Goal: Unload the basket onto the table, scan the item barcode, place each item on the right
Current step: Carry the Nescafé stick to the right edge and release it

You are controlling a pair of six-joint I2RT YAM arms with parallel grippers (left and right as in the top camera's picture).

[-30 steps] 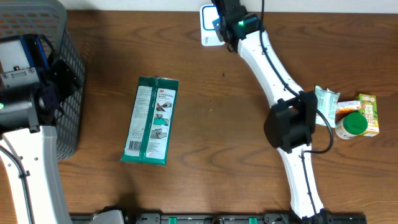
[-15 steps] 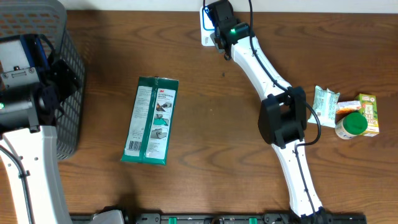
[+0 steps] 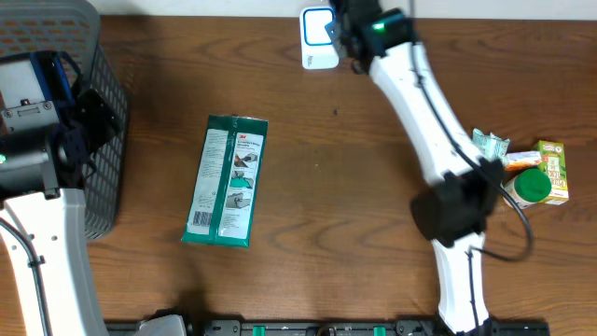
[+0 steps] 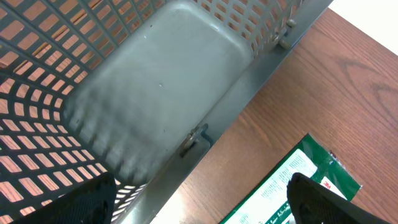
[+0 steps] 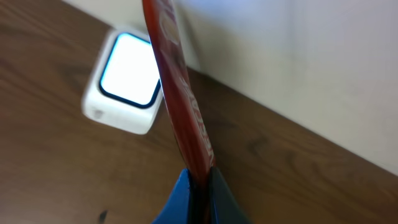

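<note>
Overhead | right gripper (image 3: 351, 22), pinching thin red packet (image 5: 180, 81), has slid frame-right off scanner (image 3: 319, 37) at top centre | we judge the scan pass made | left gripper (image 4: 202, 196) wide, empty.

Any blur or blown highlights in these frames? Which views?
Right wrist: the scanner window is blown out to white, and the red item pinched in the right gripper is soft, too near the lens. Left wrist: the basket floor looks sharp; the fingers of the left gripper are dark silhouettes. Overhead: evenly lit and sharp except for the blurred, moving right arm, print on the green pack visible.
</note>
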